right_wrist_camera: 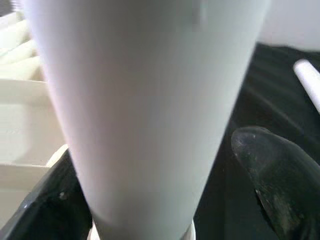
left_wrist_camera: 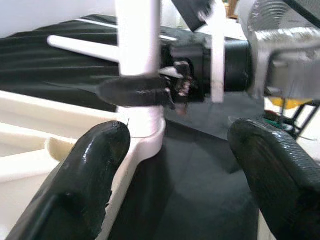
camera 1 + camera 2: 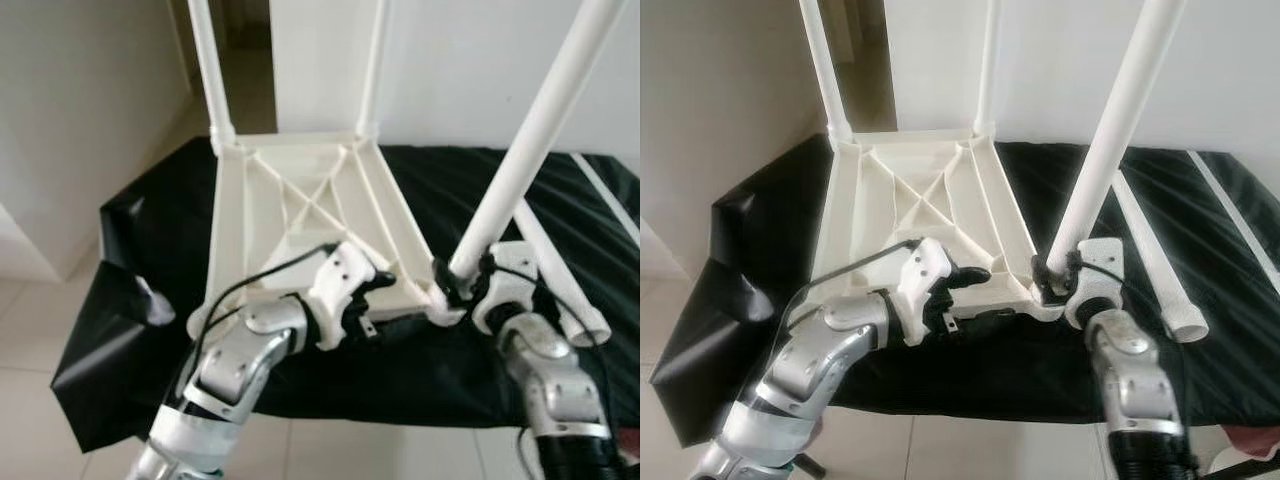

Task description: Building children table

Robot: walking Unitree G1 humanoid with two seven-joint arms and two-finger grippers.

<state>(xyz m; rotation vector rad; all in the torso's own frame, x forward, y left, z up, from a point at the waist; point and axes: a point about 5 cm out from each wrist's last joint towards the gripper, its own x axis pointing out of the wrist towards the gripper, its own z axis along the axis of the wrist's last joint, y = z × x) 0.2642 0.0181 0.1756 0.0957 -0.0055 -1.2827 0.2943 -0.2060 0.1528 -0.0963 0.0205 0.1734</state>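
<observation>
Lying upside down on a black sheet (image 3: 120, 330) draped over the surface: a white tabletop (image 3: 310, 215), ribbed underside up, two white legs (image 3: 208, 60) already standing at its far corners. Reaching in from the left, the left tool (image 3: 385, 283), fingers (image 2: 75, 180) spread wide and straddling the tabletop's near edge close to the near right corner (one finger against the white rim, the other over the black sheet, in the left wrist view). Gripping nothing there.

Standing in the near right corner socket, tilted up and to the right: a third leg (image 3: 540, 130). Open round its base just above the socket, the right tool (image 3: 1052, 272), black fingers (image 1: 280, 185) on either side of the white tube in the right wrist view.

Further right, lying flat on the sheet beside the right arm: a loose leg (image 3: 1155, 260), open end toward the camera. Near the sheet's right edge, a thinner white rod (image 3: 1235, 220), also lying flat.
</observation>
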